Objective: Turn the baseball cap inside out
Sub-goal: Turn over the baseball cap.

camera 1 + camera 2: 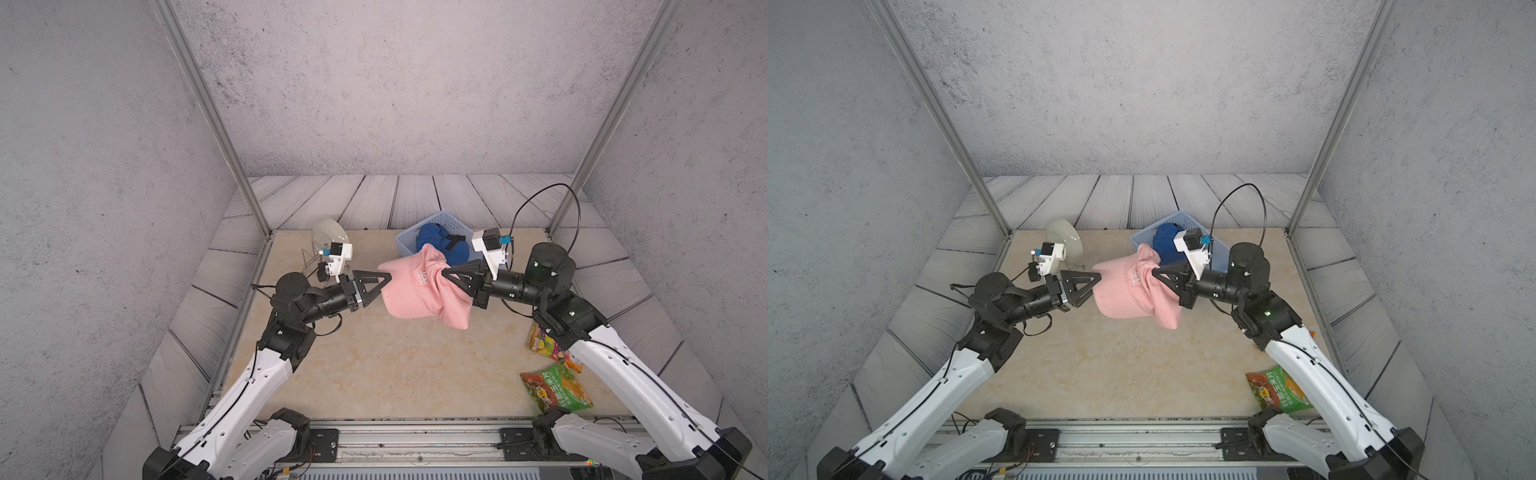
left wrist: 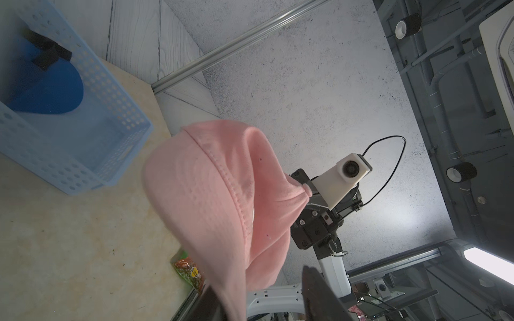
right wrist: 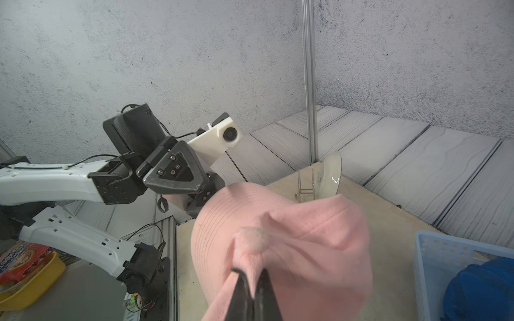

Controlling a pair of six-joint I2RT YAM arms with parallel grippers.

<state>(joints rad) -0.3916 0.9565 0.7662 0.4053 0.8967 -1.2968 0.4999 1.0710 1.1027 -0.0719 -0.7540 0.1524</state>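
Cap point(image 1: 409, 291) hangs in the air between the two arms, clear of the surface point(image 1: 374, 365), with its brim point(image 1: 395, 299) toward the left fingers point(image 1: 383, 277) and its crown point(image 1: 455, 311) toward the right fingers point(image 1: 451, 276). Both top views show the left tips at the brim's edge and the right tips sunk in bunched crown cloth, but not the grips themselves. In the right wrist view the right fingers point(image 3: 243, 297) are closed tight on a fold of pink cloth just beside the top button point(image 3: 253, 241). In the left wrist view the left fingers point(image 2: 317, 294) stand apart, and the brim passes between them, close to one and well clear of the other. Behind the cap stands a basket point(image 1: 446, 220).
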